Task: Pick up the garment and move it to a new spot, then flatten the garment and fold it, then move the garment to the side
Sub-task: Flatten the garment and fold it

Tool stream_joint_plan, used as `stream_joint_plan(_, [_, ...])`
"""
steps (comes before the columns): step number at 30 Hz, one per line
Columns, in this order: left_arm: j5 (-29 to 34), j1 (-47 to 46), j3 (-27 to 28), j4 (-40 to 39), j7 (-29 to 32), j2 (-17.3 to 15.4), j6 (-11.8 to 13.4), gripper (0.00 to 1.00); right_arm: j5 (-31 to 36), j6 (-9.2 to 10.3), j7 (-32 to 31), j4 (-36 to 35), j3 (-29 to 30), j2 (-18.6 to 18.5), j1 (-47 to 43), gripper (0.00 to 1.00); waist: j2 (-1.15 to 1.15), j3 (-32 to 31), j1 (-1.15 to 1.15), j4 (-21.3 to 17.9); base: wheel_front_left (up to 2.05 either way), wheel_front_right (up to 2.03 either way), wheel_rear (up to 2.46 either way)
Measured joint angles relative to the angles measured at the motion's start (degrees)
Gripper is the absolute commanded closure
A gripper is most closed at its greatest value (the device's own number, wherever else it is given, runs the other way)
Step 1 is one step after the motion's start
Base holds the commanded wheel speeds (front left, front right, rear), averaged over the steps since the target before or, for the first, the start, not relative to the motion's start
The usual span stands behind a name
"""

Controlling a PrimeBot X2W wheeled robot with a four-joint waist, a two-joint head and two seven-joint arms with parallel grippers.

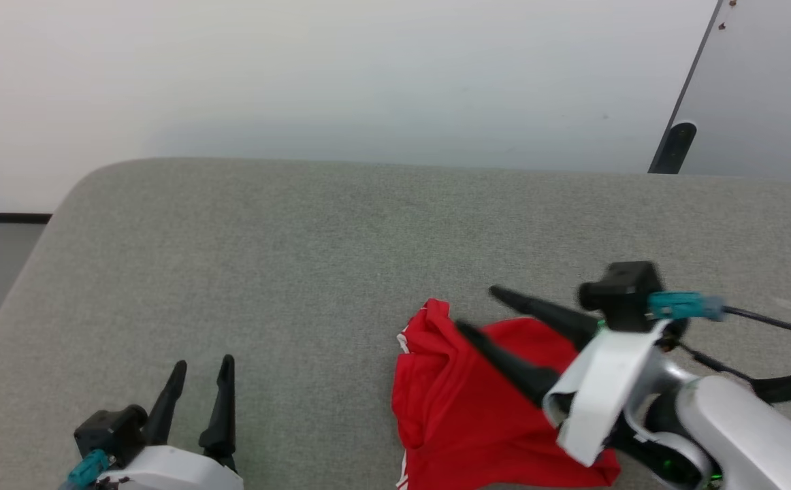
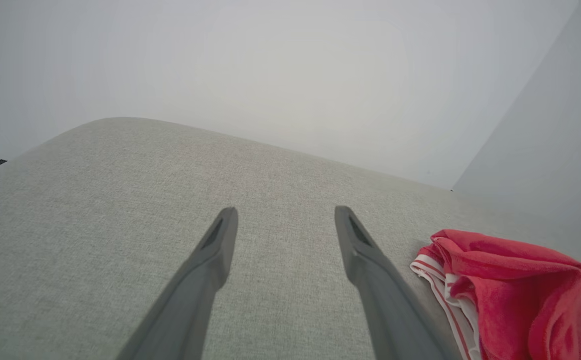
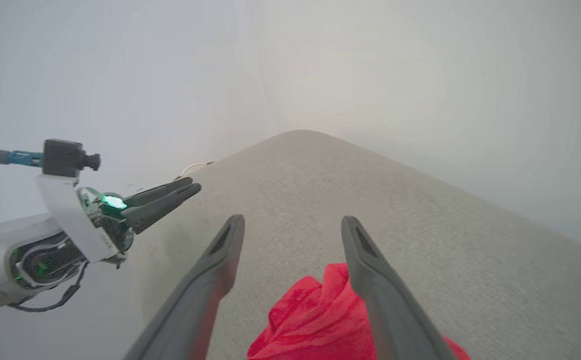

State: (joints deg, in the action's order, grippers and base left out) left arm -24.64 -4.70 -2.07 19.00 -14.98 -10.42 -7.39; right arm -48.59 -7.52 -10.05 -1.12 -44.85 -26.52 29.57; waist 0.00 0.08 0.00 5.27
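The garment (image 1: 457, 408) lies crumpled on the grey table (image 1: 300, 258), near its front edge and right of centre; it is red with a strip of white-and-red trim at its left side. My right gripper (image 1: 478, 309) hovers over the garment, fingers pointing left and spread open, nothing between them. In the right wrist view the garment (image 3: 315, 320) bunches up below and between the open fingers (image 3: 220, 250). My left gripper (image 1: 201, 371) rests at the lower left, open and empty, well left of the cloth. The left wrist view shows the garment (image 2: 510, 290) at the right, past my left gripper (image 2: 285, 217).
The grey table surface stretches wide to the left and back, with a rounded far-left corner (image 1: 96, 177). A pale wall rises behind it. A dark upright post (image 1: 674, 146) stands at the far right. My left arm (image 3: 70, 225) appears at the left of the right wrist view.
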Motion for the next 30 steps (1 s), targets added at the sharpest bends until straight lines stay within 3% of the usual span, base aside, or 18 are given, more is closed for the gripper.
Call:
stream_joint_plan(14, [4.2, 1.8, 2.3, -3.8, 0.0, -0.3, 0.0, 0.0, 13.1, 0.0, 12.9, 7.0, 18.9, -1.3, -11.1, 0.0, 0.0, -0.2, 0.0, -2.9, 0.0, 0.0, 0.0])
stream_joint_plan(22, [6.7, 2.8, 3.2, -7.6, 0.0, -0.3, 0.0, 0.0, 19.1, 0.0, 20.7, 12.7, 25.9, -0.2, -15.0, 0.0, 0.0, 0.4, 0.0, -4.7, 0.0, 0.0, 0.0])
stream_joint_plan(30, [8.6, 4.6, 3.8, -10.7, 0.0, -0.6, 0.0, 0.0, 21.8, 0.0, 24.2, 16.9, 31.8, 2.3, -18.2, 0.0, 0.0, 0.6, 0.0, -5.8, 0.0, 0.0, 0.0])
